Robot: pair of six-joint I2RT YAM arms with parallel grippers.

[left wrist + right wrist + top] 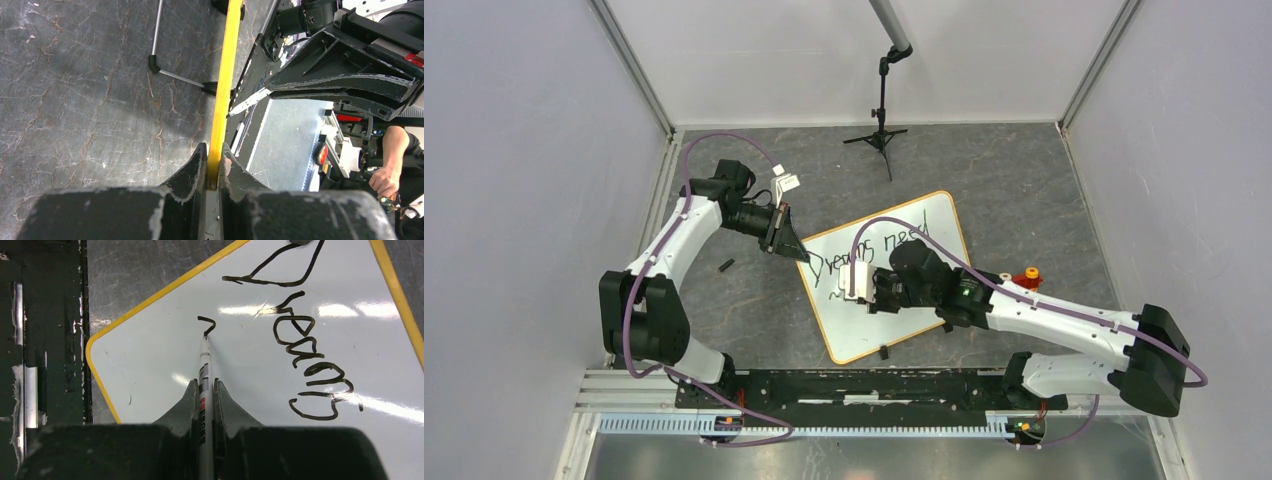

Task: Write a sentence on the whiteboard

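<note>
Dark grey, stone-patterned counter (743,144) fills the floor of a white-walled enclosure, with a small black tripod stand (881,130) at the far side and a little red-and-orange toy (1027,277) off to the right. Near the middle lies the large white whiteboard with a thin yellow-orange rim (924,225), turned at an angle so that one corner points left. The left gripper (796,247) has its two black fingers closed on that rim, which the left wrist view shows pinched edge-on between them (214,150); this hold looks meant to pin the board so it cannot slide or spin under the pen. The right gripper (864,290) reaches over the near half of the board and is clamped narrow around a slim white-barrelled marker pen (204,365), held along the fingers with its tip on the white surface (150,360). The black handwritten sentence (305,365) so far runs as one line, reading roughly "Dreams need" in the top view (874,250). Below it, at the pen tip, sits only a short hooked stroke (207,325), so the second line appears barely begun. The pen stands below the first line's start, likely to align the new words under it.
</note>
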